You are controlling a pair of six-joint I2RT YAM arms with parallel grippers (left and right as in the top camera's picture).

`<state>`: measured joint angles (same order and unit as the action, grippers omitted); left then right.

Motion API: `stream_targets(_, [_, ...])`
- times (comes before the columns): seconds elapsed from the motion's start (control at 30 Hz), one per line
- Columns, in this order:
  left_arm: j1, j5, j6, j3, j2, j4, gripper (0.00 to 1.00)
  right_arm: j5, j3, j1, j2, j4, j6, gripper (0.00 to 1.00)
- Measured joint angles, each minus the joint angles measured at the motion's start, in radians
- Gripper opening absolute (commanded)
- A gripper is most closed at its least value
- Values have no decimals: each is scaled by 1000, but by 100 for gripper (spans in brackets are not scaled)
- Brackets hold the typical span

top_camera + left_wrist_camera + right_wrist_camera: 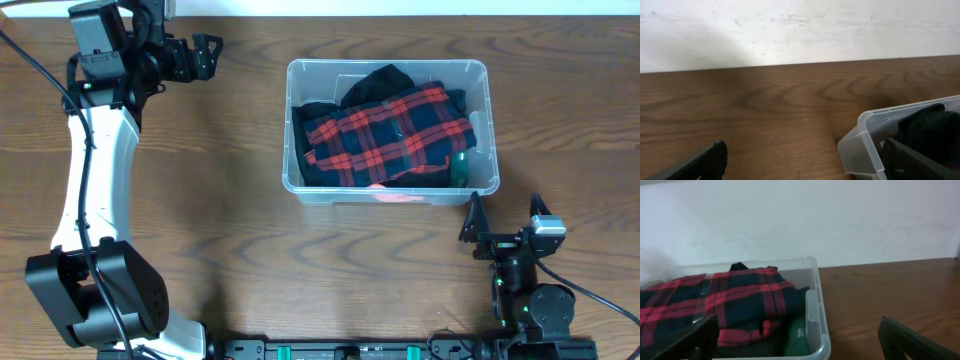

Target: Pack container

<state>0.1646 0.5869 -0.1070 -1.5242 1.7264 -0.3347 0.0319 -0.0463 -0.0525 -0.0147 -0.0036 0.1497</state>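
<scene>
Your container sits on the table just ahead of the right gripper, a little to its left. It is well apart from the left gripper, off to that one's right. Inside, a plaid cloth lies over black cloth, with a green thing in the corner nearest the right gripper. Both grippers stand wide open, holding nothing.

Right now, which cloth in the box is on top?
The red-and-navy plaid cloth; the black cloth only peeks out from under it in the container.
</scene>
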Motion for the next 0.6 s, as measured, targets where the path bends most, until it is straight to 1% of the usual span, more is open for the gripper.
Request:
stream_targets(0.3, [0, 0, 0, 0, 0, 0, 98, -11, 39, 19, 2, 12, 0, 99])
stream_targets(0.5, [0, 0, 0, 0, 0, 0, 98, -36, 39, 47, 3, -65, -37, 99])
stream_targets(0.6, [0, 0, 0, 0, 0, 0, 98, -40, 39, 51, 3, -65, -70, 99])
